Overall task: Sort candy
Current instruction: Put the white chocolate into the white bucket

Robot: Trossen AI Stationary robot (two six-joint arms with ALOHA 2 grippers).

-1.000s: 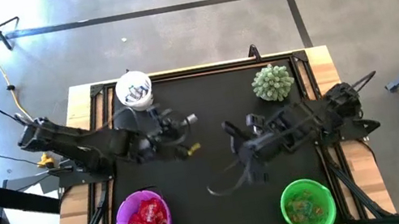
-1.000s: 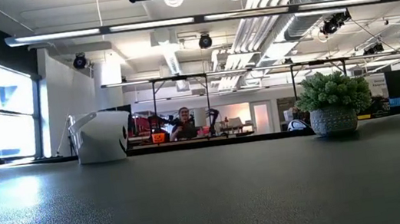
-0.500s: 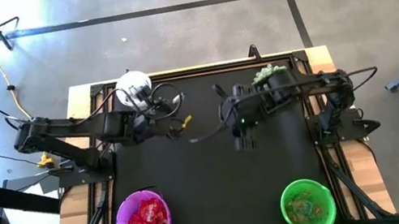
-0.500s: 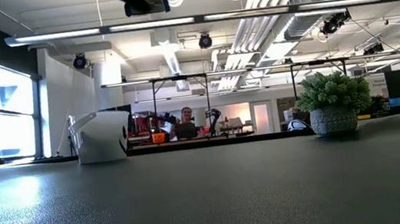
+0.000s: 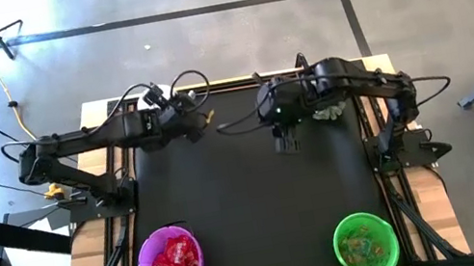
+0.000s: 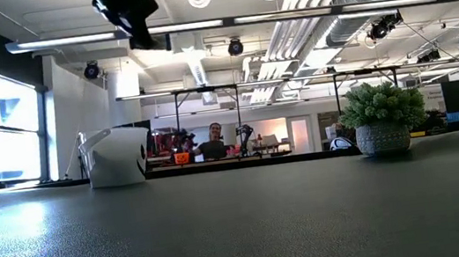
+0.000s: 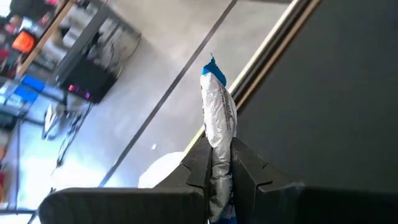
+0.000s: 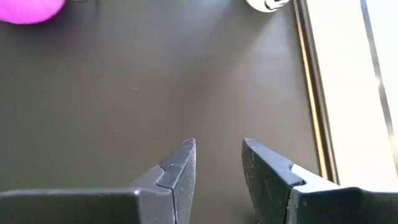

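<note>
Two arms of mine are both up at the far edge of the table (image 5: 249, 199). My left gripper (image 7: 217, 165) is pinched tight on one candy (image 7: 218, 115), a white wrapped bar with blue ends that sticks out past my fingertips (image 7: 199, 163). From above, that gripper (image 5: 196, 121) hangs beside the white bowl (image 5: 155, 95) at the far left corner, which my arm mostly covers. The level camera shows the same bowl (image 6: 114, 156) standing on the dark mat, with a dark part of one arm high above it.

My right gripper (image 8: 217, 163) has its fingers parted with nothing between them, only bare black mat below. Seen overhead, it (image 5: 286, 142) points down at the mat just beside the spiky green plant (image 5: 329, 112), which my right arm partly hides. The plant (image 6: 381, 116) sits in a grey pot at the far right.

More candy is already sorted at the near edge: red packets (image 5: 173, 261) fill the purple bowl (image 5: 146, 255) on the left, and greenish pieces (image 5: 365, 243) lie in the green bowl (image 5: 342, 232) on the right. A person (image 6: 213, 141) sits far back in the room.
</note>
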